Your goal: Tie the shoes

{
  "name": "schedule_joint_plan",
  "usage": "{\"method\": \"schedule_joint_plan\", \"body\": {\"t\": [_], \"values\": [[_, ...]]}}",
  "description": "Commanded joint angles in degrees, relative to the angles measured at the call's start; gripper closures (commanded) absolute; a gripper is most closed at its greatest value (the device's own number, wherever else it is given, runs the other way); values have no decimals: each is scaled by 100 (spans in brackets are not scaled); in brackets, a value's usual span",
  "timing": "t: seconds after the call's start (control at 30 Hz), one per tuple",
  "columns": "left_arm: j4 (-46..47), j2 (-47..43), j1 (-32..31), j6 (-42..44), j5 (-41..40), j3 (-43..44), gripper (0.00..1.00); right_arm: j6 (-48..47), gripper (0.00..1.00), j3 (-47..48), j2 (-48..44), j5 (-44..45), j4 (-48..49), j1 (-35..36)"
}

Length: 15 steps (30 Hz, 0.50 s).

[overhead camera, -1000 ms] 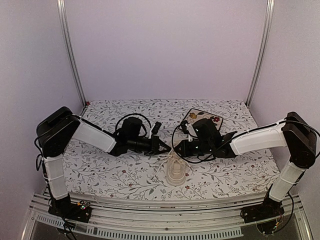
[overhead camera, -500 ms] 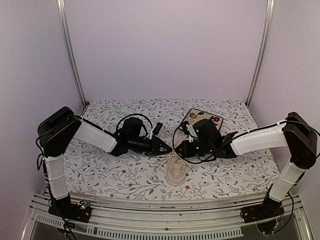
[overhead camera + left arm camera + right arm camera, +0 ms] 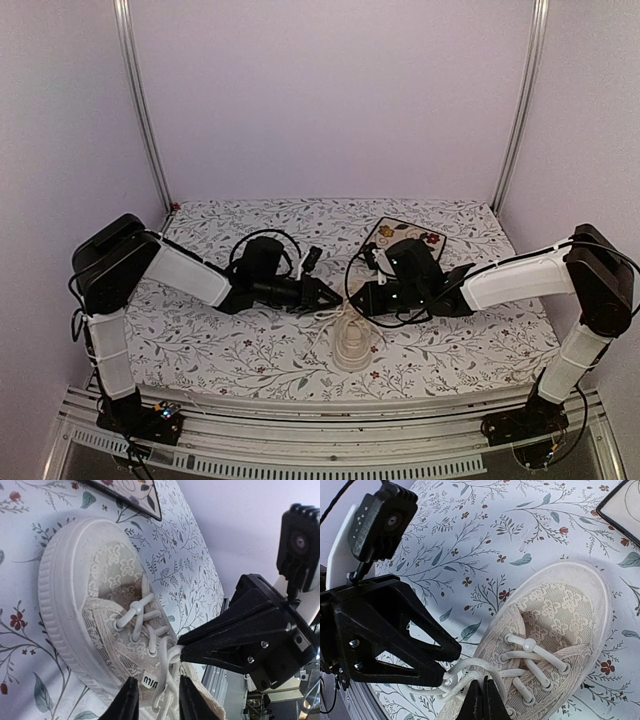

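The cream-white sneaker lies on the floral table cloth between both arms; it also shows in the left wrist view and the right wrist view. Its white laces are bunched over the tongue. My left gripper sits just above the tongue, and its fingers stand apart with lace strands between them. My right gripper faces it tip to tip and is shut on a lace strand. The right gripper's tip shows in the left wrist view.
A square floral tile lies behind the right gripper, and its edge shows in both wrist views. Black cables loop over the cloth near both wrists. Enclosure walls and metal posts stand around the table.
My left gripper has drawn slightly back to the left and its jaws have parted. The right gripper and the shoe have stayed in place.
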Motion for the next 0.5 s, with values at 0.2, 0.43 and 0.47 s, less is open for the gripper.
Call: {"method": "schedule_joint_plan", "body": {"t": [0.2, 0.43, 0.47], "values": [[-781, -226, 72, 331, -669, 177, 62, 20, 98, 37, 67, -17, 21, 40], [-1251, -94, 52, 451, -709, 369, 65, 20, 98, 52, 86, -26, 31, 39], [-1215, -86, 39, 465, -650, 383, 65, 20, 98, 58, 92, -26, 31, 44]]}}
